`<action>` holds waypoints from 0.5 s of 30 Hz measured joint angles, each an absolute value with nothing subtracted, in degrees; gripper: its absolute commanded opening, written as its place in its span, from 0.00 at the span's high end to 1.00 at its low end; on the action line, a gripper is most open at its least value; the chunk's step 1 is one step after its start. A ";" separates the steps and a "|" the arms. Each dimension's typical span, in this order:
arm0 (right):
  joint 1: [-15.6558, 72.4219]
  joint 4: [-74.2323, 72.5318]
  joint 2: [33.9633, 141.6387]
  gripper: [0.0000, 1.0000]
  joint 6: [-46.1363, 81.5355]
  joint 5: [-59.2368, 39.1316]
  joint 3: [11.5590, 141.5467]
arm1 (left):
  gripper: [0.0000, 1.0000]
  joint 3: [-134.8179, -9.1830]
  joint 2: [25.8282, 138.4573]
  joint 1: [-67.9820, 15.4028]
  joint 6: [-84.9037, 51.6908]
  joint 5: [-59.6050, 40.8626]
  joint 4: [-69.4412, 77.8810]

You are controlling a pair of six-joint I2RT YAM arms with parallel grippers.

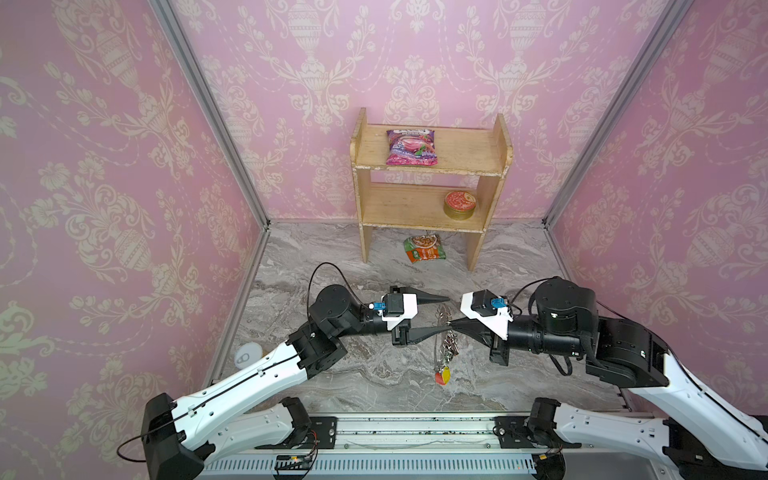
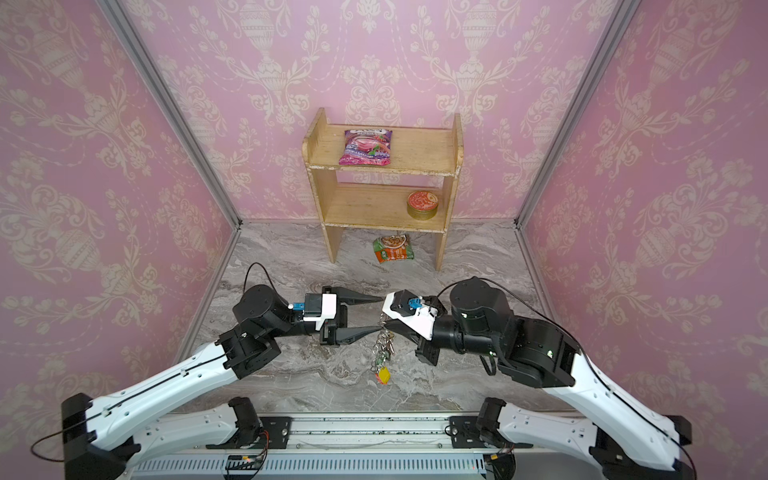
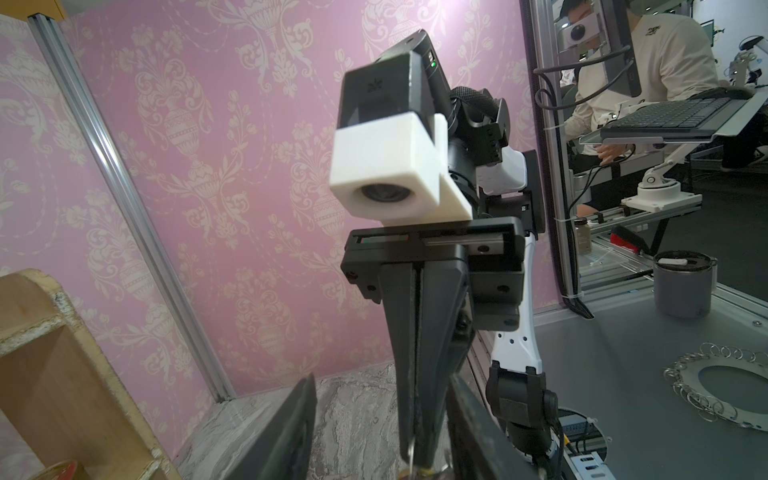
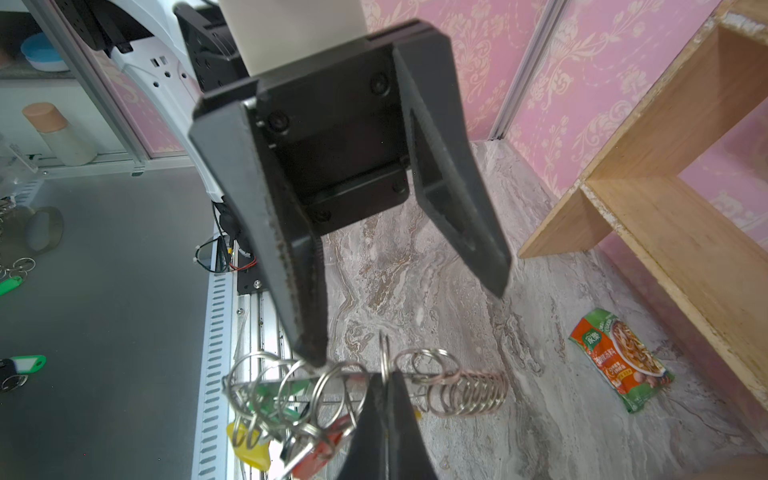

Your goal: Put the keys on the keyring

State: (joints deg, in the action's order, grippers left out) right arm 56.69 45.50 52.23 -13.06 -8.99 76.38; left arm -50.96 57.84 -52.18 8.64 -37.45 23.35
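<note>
In both top views my right gripper (image 1: 454,323) (image 2: 385,326) is shut on the keyring (image 1: 441,337) (image 2: 381,340), which hangs edge-on above the marble floor. In the right wrist view its fingertips (image 4: 386,376) pinch one silver loop (image 4: 385,351) of the band. Keys (image 1: 442,375) (image 2: 383,374) with yellow, red and green tags (image 4: 251,451) dangle from the lower loops. My left gripper (image 1: 448,312) (image 2: 381,313) (image 3: 382,380) is open and holds nothing. One of its fingers (image 4: 299,299) reaches the loops, the other (image 4: 457,216) stands apart.
A wooden shelf (image 1: 465,149) at the back wall carries a pink packet (image 1: 411,147) and a round tin (image 1: 459,205). A green-orange packet (image 1: 424,248) lies on the floor beneath it. Outside the cell lies another looped hoop (image 3: 681,390), near a grey mug (image 3: 683,286).
</note>
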 measured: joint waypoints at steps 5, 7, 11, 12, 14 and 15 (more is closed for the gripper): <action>56.58 49.91 54.57 1.00 -13.98 -8.01 77.45 | 0.30 -50.98 54.87 -52.18 10.22 -34.11 16.40; 56.58 51.27 55.29 1.00 -14.41 -7.49 77.87 | 0.26 -50.98 54.24 -52.18 10.68 -32.88 13.87; 56.31 53.25 56.03 1.00 -15.27 -6.74 78.32 | 0.35 -51.07 54.26 -52.18 10.76 -31.90 10.17; 56.31 53.54 56.14 1.00 -15.29 -6.61 78.46 | 0.40 -51.31 54.52 -52.18 10.90 -31.90 9.28; 56.31 53.76 56.18 1.00 -15.49 -6.61 78.74 | 0.49 -52.18 55.51 -52.18 11.27 -32.10 7.51; 56.31 53.95 56.23 1.00 -15.51 -6.59 78.96 | 0.52 -52.71 56.10 -52.18 11.49 -32.29 6.66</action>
